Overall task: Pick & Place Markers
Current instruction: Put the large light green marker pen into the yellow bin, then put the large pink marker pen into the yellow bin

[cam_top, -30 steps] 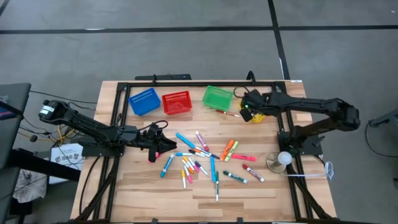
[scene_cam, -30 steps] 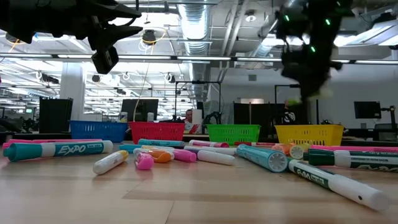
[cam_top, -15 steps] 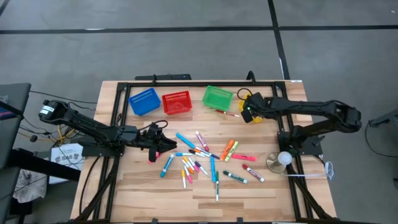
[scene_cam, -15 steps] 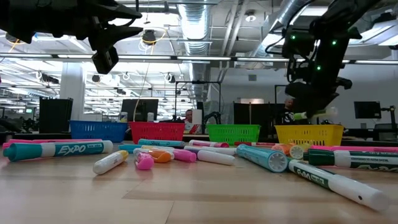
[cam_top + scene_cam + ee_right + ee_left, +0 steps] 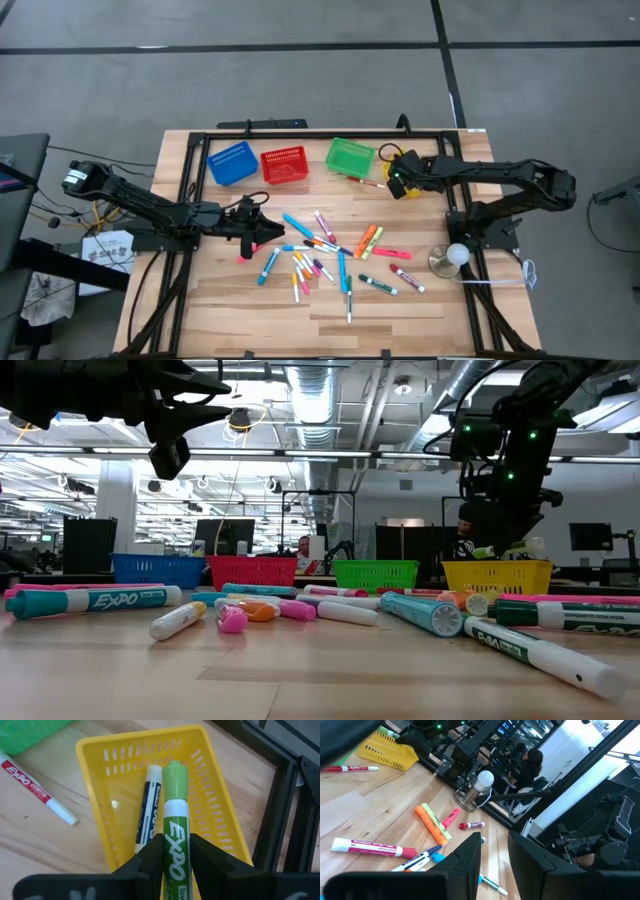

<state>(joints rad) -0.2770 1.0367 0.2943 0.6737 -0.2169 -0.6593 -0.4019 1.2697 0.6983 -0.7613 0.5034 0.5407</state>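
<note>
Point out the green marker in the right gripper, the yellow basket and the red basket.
green marker (image 5: 174, 837), right wrist view, on its white barrel.
yellow basket (image 5: 215, 825), right wrist view, on its mesh wall.
red basket (image 5: 284, 165), high view, on its mesh floor.

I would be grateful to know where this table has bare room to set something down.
The wooden table is bare along its near edge, below the markers, and at the near left corner. A free strip runs between the red basket and the pile. The centre is crowded.
</note>
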